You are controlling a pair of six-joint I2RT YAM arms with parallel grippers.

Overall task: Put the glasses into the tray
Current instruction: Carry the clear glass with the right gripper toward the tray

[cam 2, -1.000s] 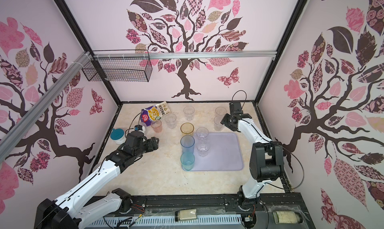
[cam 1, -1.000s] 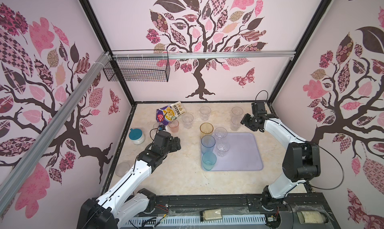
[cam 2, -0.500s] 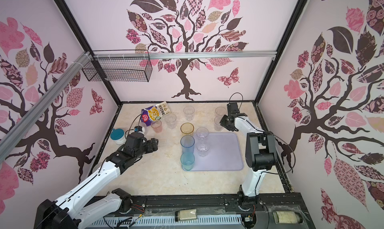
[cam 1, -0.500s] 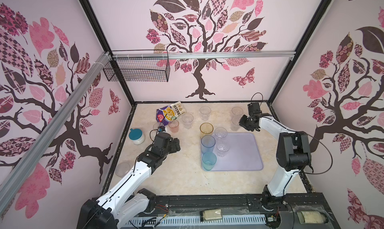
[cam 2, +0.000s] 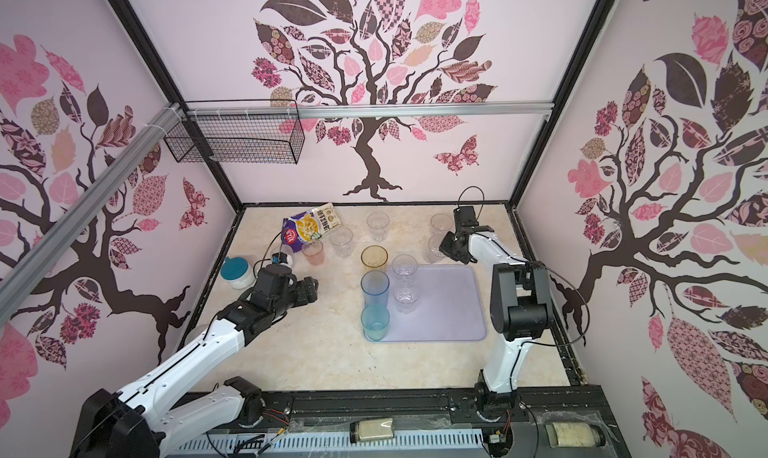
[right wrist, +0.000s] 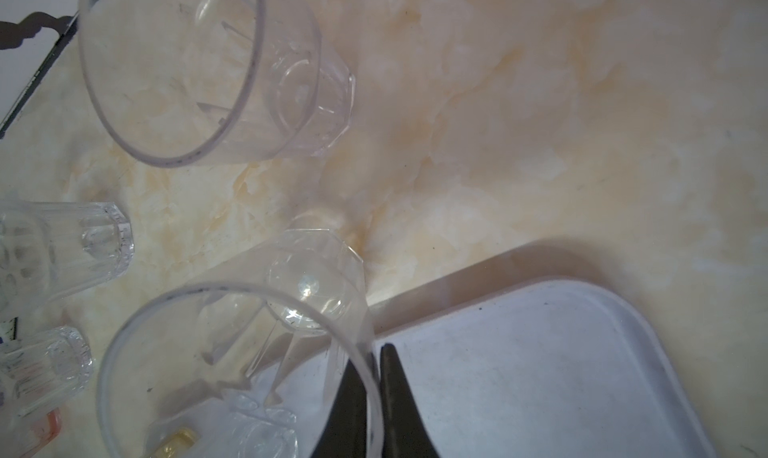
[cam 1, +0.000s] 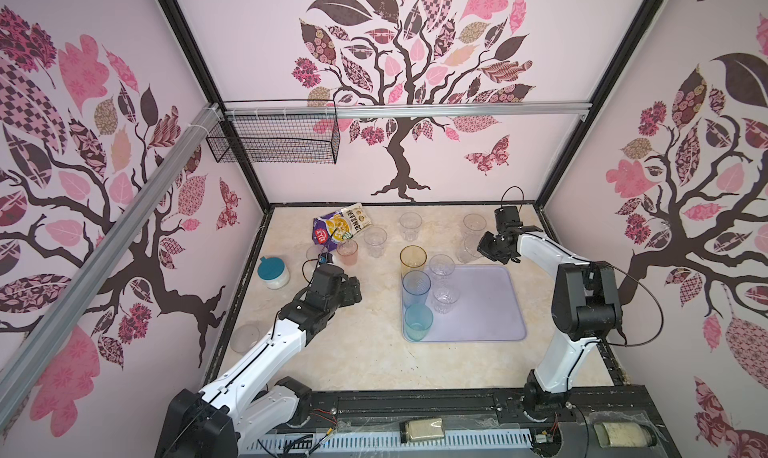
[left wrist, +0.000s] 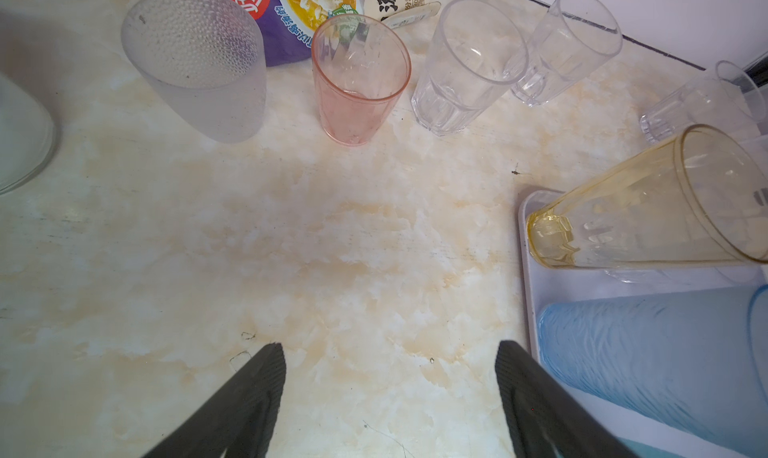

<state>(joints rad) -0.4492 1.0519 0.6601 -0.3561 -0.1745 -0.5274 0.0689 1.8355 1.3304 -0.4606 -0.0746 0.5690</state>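
On marbled cream desk (cam 1: 365, 352), inside pink tree-papered walls (cam 1: 266, 60): lavender tray (cam 1: 490, 310); clear ribbed glass (right wrist: 232, 331) pinched at rim by right claw (right wrist: 372, 358); left claw (left wrist: 390, 345) spread.

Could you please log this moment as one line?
left gripper: open, empty | right gripper: shut on clear glass | tray: beside glass

The left arm (cam 1: 270, 347) stretched out low. The left gripper (left wrist: 390, 347) held its jaws wide apart, with nothing between them. The right arm (cam 1: 582, 302) stood bent. The right gripper (right wrist: 371, 356) pinched a glass (right wrist: 249, 310) wall between its jaws.
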